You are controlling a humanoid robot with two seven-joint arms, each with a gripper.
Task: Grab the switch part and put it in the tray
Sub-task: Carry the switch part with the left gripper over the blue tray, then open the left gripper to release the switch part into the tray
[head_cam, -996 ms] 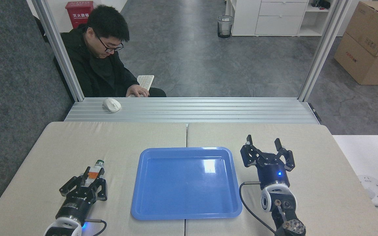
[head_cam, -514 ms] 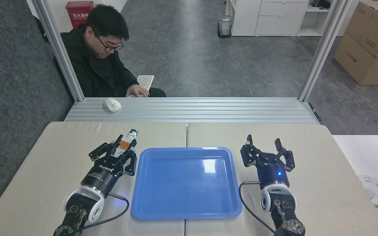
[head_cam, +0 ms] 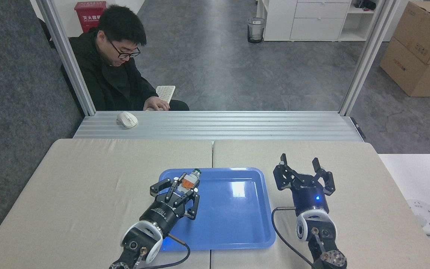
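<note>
My left gripper [head_cam: 184, 185] is shut on the switch part [head_cam: 189, 180], a small piece with a white body, an orange block and a silver-and-dark tip pointing up and to the right. It hangs over the left part of the blue tray [head_cam: 230, 216], which lies in the middle of the table. The left arm comes in from the bottom and covers the tray's near left corner. To the right of the tray, over the table, my right gripper [head_cam: 300, 164] stands open, its fingers pointing away from me with nothing between them.
A person in a black jacket sits beyond the aluminium ledge [head_cam: 237, 125], hand on a white keyboard [head_cam: 165, 92]. A white mouse [head_cam: 127, 119] lies on the ledge. A white round socket [head_cam: 426, 216] sits on the side surface at right. Cardboard boxes [head_cam: 422, 48] stand on the floor.
My left gripper has carried the switch part rightward from the left side of the table to above the tray's left part. The right arm has stayed still.
</note>
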